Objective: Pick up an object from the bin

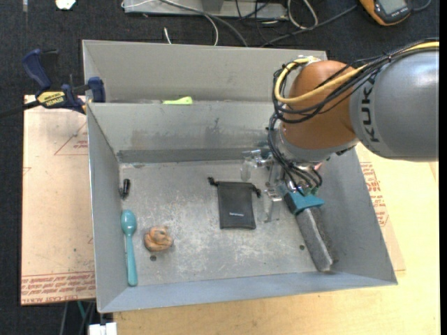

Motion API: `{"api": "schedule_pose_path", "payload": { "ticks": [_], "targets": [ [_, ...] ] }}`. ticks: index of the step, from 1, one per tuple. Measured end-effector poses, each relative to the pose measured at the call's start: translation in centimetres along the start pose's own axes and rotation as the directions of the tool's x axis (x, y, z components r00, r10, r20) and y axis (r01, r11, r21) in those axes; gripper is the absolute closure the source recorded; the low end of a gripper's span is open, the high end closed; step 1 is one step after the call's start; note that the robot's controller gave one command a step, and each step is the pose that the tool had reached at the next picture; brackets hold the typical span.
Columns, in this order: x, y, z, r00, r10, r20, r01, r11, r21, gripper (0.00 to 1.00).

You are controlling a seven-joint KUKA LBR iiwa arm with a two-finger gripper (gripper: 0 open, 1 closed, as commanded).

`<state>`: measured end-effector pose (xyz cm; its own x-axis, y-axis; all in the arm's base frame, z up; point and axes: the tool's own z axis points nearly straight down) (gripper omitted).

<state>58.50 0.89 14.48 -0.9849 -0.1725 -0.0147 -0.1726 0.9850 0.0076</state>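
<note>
Black flat pouch lies on the bin floor, slightly right of centre. We note a short line of pale print on its face, too small to read. The gripper stands just beside the pouch's upper right corner; whether it is spread or closed we cannot tell.

The only legible writing is "KUKA", in dark letters on the grey arm next to its orange wrist cover.

Right of the gripper, a grey bar with a teal end lies along the right wall. At the far left we record a teal plastic spoon, a tan knotted lump just beside it and a small black piece.

The bin floor is grey metal, scuffed and scratched pale. Beyond the bin we record dark carpet, cables and an orange handheld device.
</note>
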Motion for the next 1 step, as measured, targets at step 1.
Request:
{"api": "schedule_pose_path", "payload": {
  "ticks": [1],
  "targets": [
    [-1.96,-0.42,4.19,0.983,-0.183,0.003,0.183,0.983,0.001,0.0]
  ]
}}
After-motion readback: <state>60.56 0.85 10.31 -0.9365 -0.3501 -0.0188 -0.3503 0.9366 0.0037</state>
